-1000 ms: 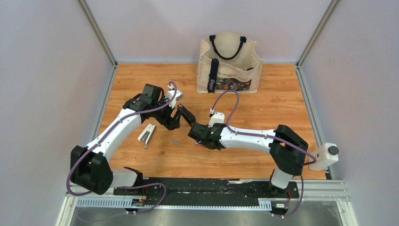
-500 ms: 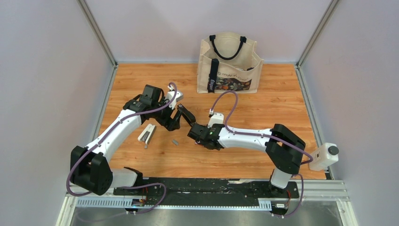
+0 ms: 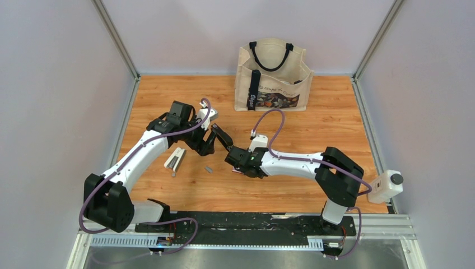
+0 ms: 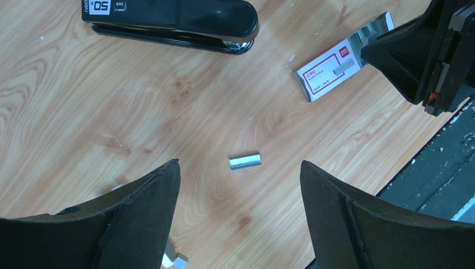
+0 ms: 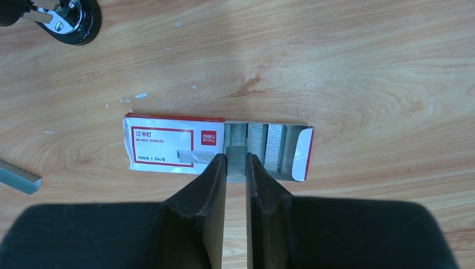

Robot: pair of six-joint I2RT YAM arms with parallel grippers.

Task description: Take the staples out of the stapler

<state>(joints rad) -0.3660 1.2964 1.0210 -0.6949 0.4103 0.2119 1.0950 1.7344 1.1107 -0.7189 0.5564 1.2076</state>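
Lying loose, short silvery staples (image 4: 245,161) sit below gaping left claw (image 4: 240,166); right claw (image 5: 236,159) pinches boxed strip (image 5: 236,151).

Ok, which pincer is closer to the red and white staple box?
Right. The right pincer is at the open end of the staple box, closed on a staple strip inside it; the left pincer hangs open off to one side, above the loose staples.

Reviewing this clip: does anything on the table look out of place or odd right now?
Yes. A loose staples strip lies bare on the wood, apart from the black stapler and the staple box. The box's tray is slid open, and the right gripper pinches a second strip there.
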